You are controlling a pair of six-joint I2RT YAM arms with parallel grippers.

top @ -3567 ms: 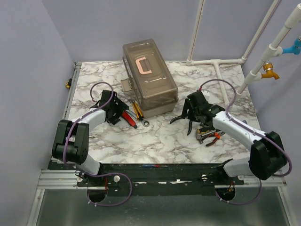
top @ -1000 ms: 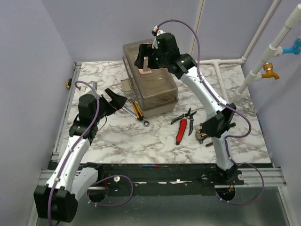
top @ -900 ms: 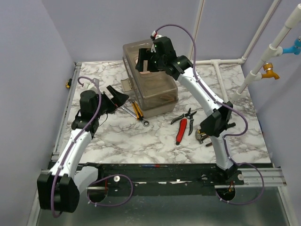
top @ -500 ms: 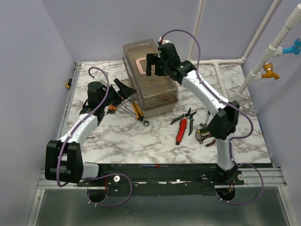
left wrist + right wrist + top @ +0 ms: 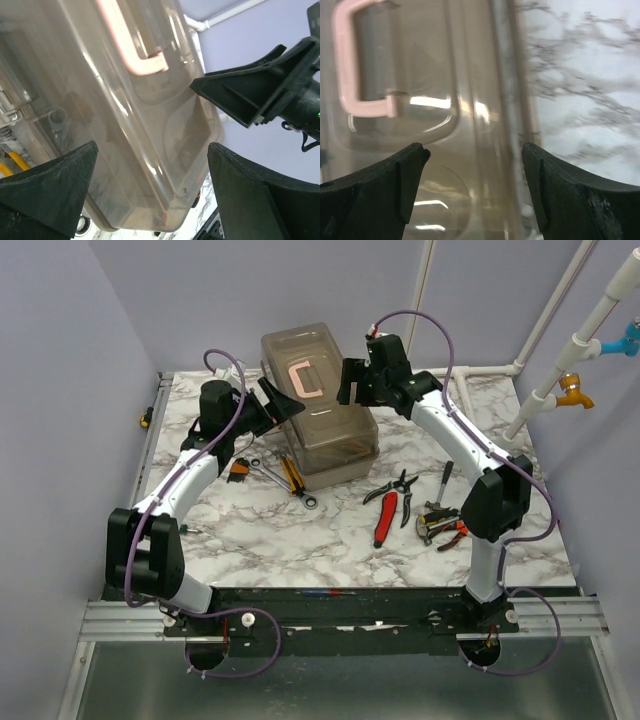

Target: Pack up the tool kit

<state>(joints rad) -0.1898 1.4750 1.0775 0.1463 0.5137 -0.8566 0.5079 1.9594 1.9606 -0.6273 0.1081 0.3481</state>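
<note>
Nothing is looking packed yet: the toolbox is sitting closed at the back of the surface, with pliers, red cutter and hammer lying loose in front to its right and the wrench by its front left corner. The left fingers and right fingers are hanging open and empty on either side of its lid, so opening and loading are seemingly both remaining.

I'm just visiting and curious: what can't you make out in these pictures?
Inside the beige-grey plastic toolbox: all views, its smoky translucent lid clouds it.
Small orange item beside the left arm: top view, too small.
Hammer and pliers pile: top view, partly behind the right arm.
Whether left tool or right tool touches the lid: no view settles it.
</note>
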